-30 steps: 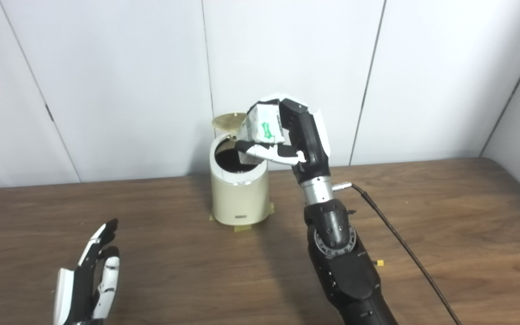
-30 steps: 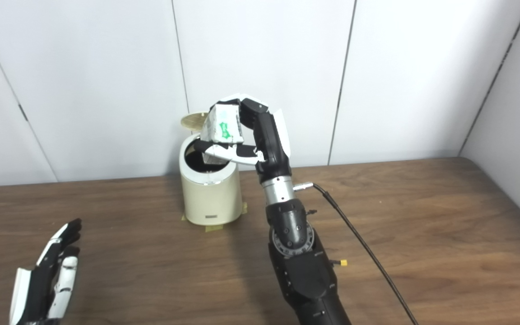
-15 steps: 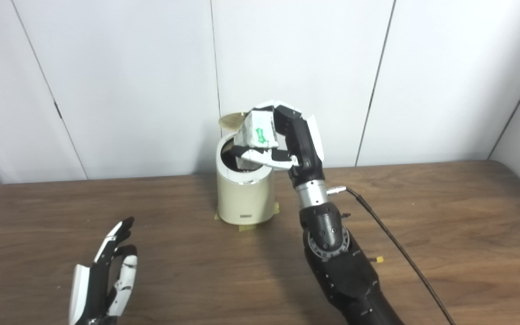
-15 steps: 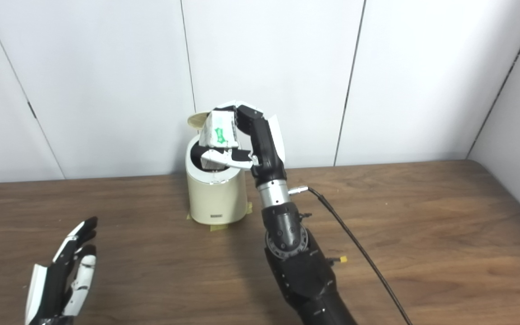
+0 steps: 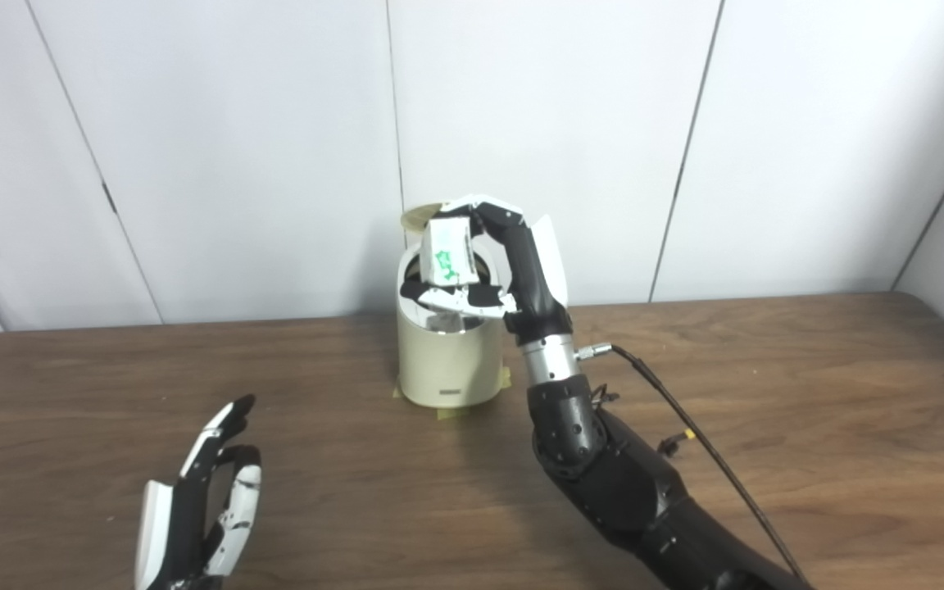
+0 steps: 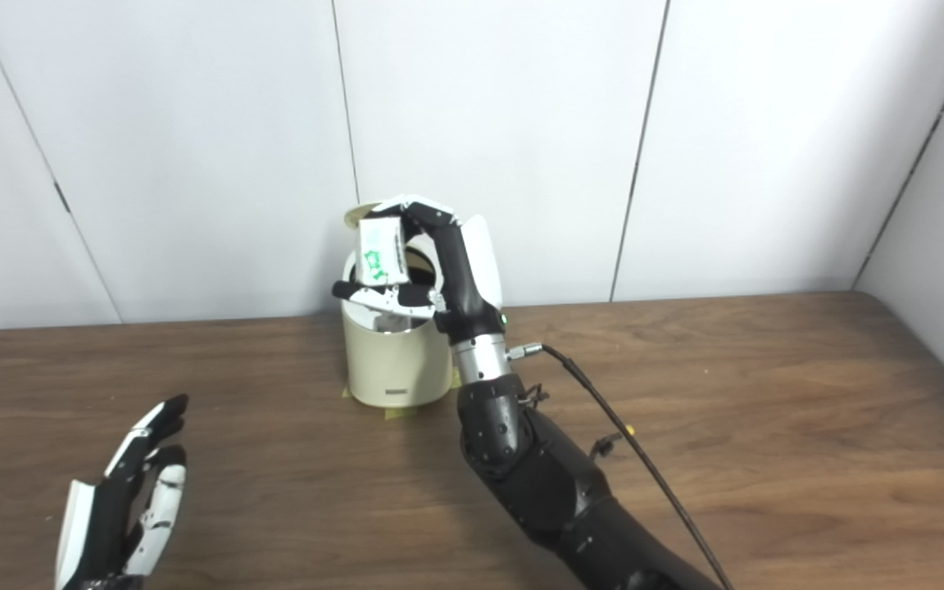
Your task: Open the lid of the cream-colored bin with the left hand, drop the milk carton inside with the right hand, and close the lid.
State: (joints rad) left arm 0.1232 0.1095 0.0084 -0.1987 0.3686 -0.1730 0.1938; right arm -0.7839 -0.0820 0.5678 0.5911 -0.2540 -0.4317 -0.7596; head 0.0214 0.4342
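One cream-colored bin [image 5: 447, 360] is standing on the wooden desk [image 5: 767, 393], at about 12 o'clock from the desk's middle and close to the white wall panels [image 5: 234, 123]; its one round lid [image 5: 419, 215] is tilting up behind the open mouth. One milk carton [image 5: 447, 256], white with green print, is hanging directly above that mouth, still outside the bin. One right hand [image 5: 492, 266] is arching over the bin from 4 o'clock, its fingers [image 5: 484, 215] curling over the carton's top and its thumb pressing beneath, so the carton is being clamped between them. One left hand [image 5: 193, 512] is hovering over the desk at 7 o'clock, well apart from the bin, its fingers [image 6: 162, 418] curving half open and holding nothing. One black cable [image 5: 710, 459] is trailing from the right wrist across the desk toward 5 o'clock. Small yellow tape pieces [image 5: 456, 411] are showing at the bin's base.
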